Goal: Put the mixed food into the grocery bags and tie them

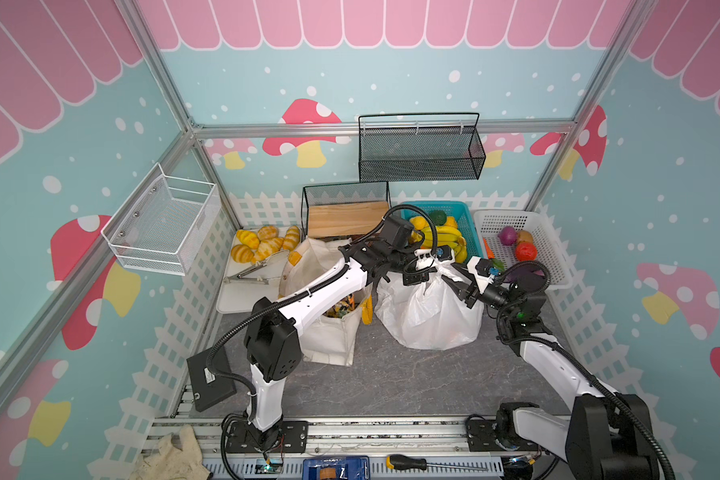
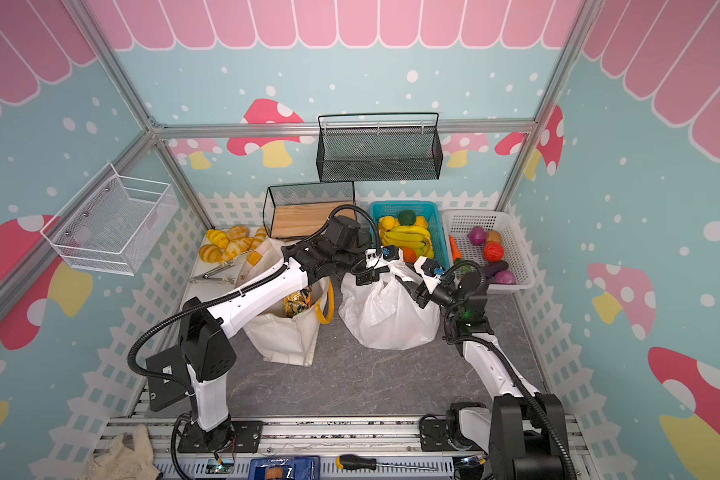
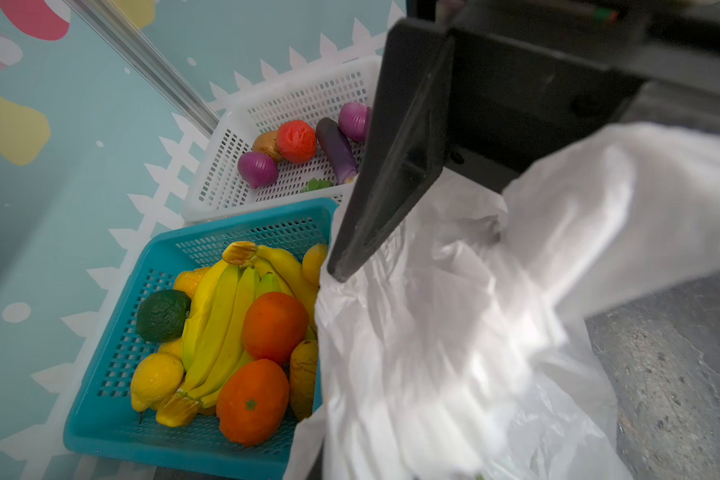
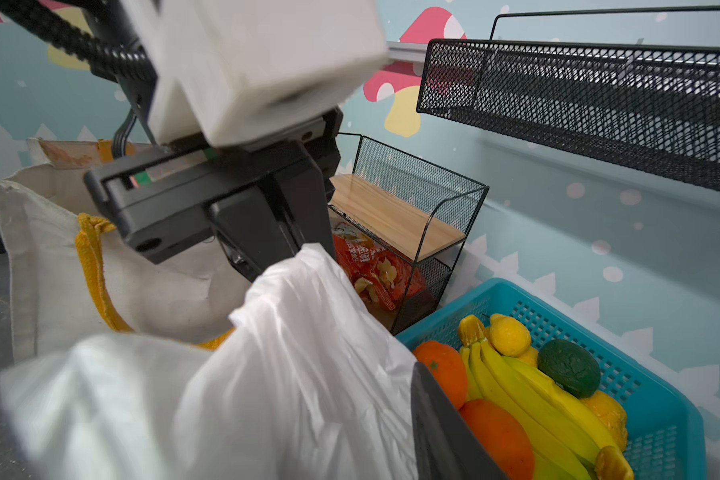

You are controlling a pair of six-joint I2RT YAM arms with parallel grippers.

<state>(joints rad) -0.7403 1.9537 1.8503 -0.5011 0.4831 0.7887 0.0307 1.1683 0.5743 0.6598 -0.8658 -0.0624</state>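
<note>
the left claw (image 1: 417, 277) is squeezing shut on the bunched top of the white plastic bag (image 1: 429, 320). the right wrist view is showing the thin plastic running up between its black fingers (image 4: 304, 199). the bag is sitting full and round on the grey floor (image 1: 391, 374), right under that claw. the right claw (image 1: 467, 297) is touching a stretched strip of the same bag on its right side. i cannot tell if it is holding the strip, but it is standing part open.

the cream tote (image 1: 329, 336) is standing just beside the plastic bag, on its left. snack packets (image 1: 341, 308) are poking up inside it and a yellow handle (image 1: 366, 312) is hanging over its edge. the left arm (image 1: 321, 291) is reaching across the open mouth of the tote and covering part of it.

behind the plastic bag, the blue basket (image 1: 437, 205) is holding bananas (image 3: 225, 332) and an orange (image 3: 275, 328), very close to both claws. the white basket (image 1: 553, 249) beside it is holding a purple eggplant (image 3: 335, 149).
</note>
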